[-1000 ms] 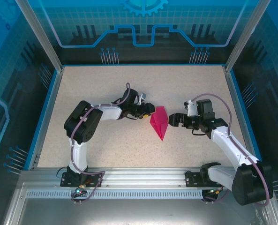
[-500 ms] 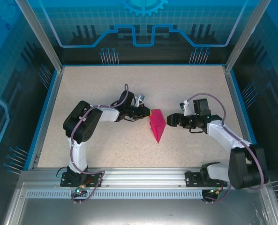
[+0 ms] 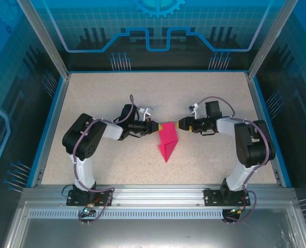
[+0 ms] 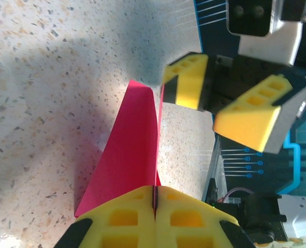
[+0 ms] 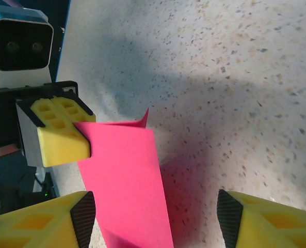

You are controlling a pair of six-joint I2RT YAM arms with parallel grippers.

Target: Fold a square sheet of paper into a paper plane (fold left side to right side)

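Paper [image 4: 132, 150] near edge hidden btwn left gripper [image 4: 154, 195] pads; btm end cropped in right wrist view

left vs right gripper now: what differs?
The left gripper is shut, pinching the pink paper; the right gripper is open, the paper between its jaws unclamped. The left gripper reaches from the paper's left, the right gripper from its right. Both have yellow fingers, facing each other at its far end.

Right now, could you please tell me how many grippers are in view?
2. The left gripper is shut on a corner of the pink paper; the right gripper faces it from the right, jaws open at the paper's edge. None looks hidden.
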